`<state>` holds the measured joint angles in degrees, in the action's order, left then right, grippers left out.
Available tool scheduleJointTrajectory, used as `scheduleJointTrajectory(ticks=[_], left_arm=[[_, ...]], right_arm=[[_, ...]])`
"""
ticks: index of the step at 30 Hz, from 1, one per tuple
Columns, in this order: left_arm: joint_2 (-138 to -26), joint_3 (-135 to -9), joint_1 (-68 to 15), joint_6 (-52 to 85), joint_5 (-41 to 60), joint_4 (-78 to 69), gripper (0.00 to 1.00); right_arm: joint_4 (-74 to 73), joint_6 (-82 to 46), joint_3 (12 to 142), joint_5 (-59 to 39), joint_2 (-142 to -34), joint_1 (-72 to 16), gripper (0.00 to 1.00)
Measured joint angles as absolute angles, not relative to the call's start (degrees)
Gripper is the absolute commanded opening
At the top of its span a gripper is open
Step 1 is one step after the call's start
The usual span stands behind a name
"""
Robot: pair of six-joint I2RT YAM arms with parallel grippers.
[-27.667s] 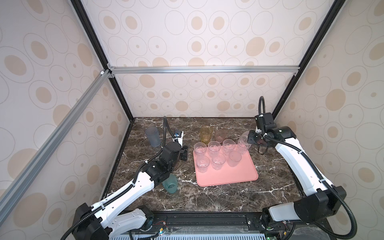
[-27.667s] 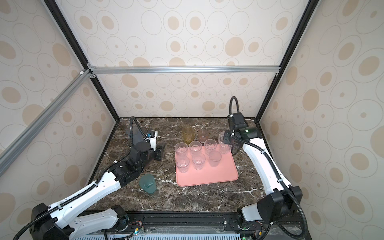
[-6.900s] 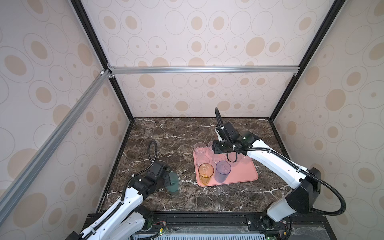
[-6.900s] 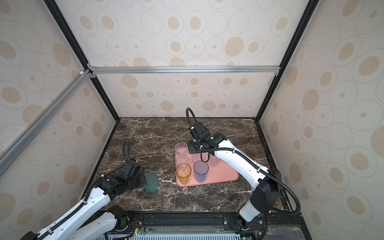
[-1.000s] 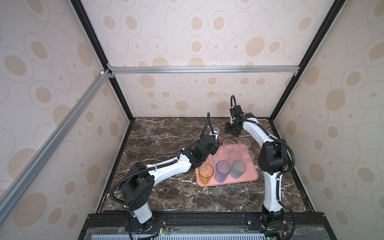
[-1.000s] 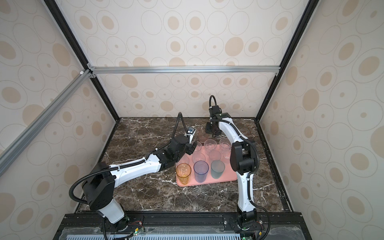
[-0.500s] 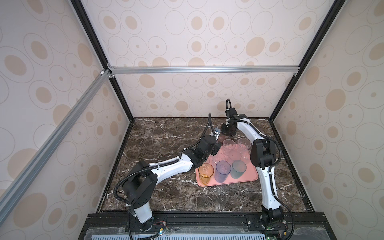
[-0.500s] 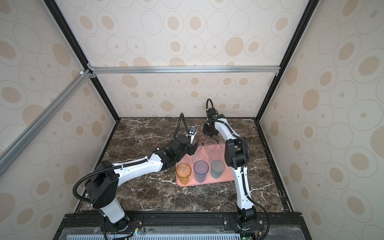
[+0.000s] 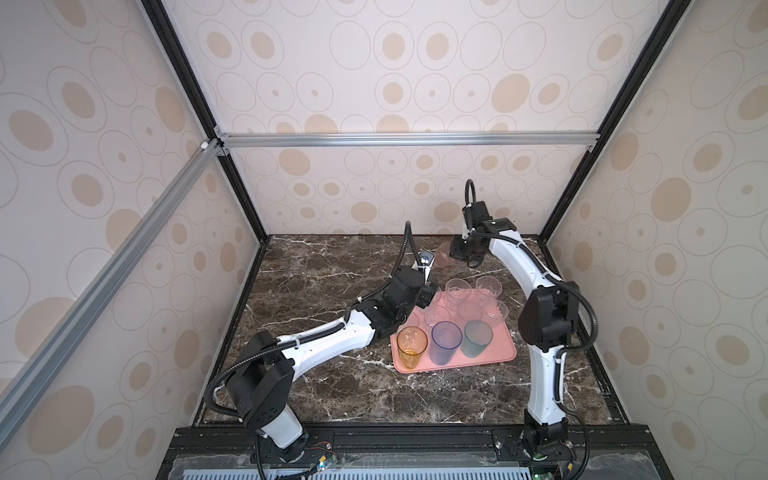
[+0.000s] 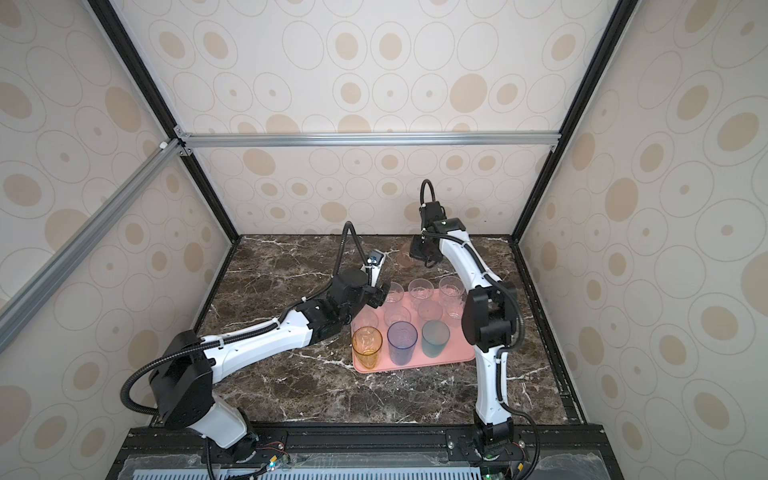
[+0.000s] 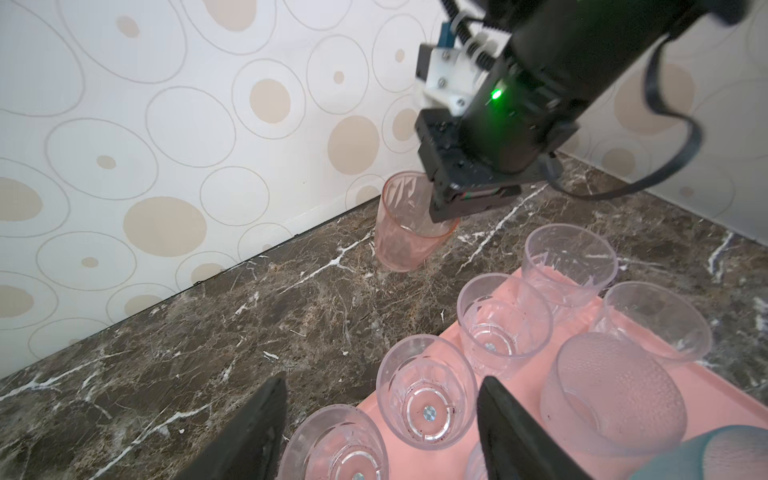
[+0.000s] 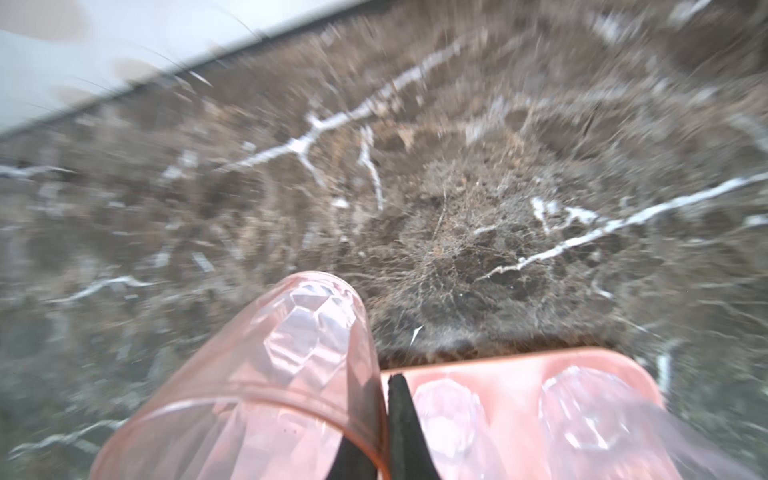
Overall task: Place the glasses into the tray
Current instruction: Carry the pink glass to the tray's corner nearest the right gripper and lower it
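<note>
The salmon-pink tray (image 9: 498, 358) (image 10: 459, 354) (image 11: 509, 283) (image 12: 511, 382) holds an amber glass (image 9: 411, 345), a blue glass (image 9: 446, 341), a teal glass (image 9: 478, 337), a frosted glass (image 11: 615, 399) and several short clear glasses (image 9: 457, 289). Behind the tray near the back wall, a pink glass (image 9: 441, 259) (image 10: 402, 258) (image 11: 405, 232) (image 12: 291, 374) leans tilted over the marble. My right gripper (image 9: 457, 253) (image 10: 417, 251) (image 12: 384, 384) is shut on its rim, one finger inside. My left gripper (image 9: 428, 297) (image 10: 376, 297) (image 11: 380, 419) hovers open over the tray's back left corner, above a clear glass (image 11: 426, 401).
The dark marble table (image 9: 332, 270) spreads out to the left of the tray and in front of it. The patterned back wall (image 11: 208, 124) stands close behind the pink glass. Black frame posts (image 9: 552, 232) mark the back corners.
My right gripper has shifted left and closed on the pink glass's rim. The right wrist view is blurred by motion. The left arm has moved right, over the tray.
</note>
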<state>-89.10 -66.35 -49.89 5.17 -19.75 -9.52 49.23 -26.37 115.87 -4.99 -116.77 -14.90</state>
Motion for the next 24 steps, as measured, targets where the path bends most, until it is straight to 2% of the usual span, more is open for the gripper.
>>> scheduleJointTrajectory(ticks=[8,14,24], left_arm=[[-76.0,-59.6,-50.2,9.9,-23.0,-9.8,0.71],[-68.9,-54.0,-51.1,13.6,-25.0,-9.8,0.69],[-65.2,-50.1,-56.4,17.0,-27.9,-9.7,0.69]], right_arm=[[46.0,-27.6,99.3,-9.3,-93.0,-14.9,0.05],[49.0,-27.3,90.1,-11.8,-81.6,-13.7,0.05],[62.5,-23.4,81.2,-1.6,-66.2,-9.6,0.04]])
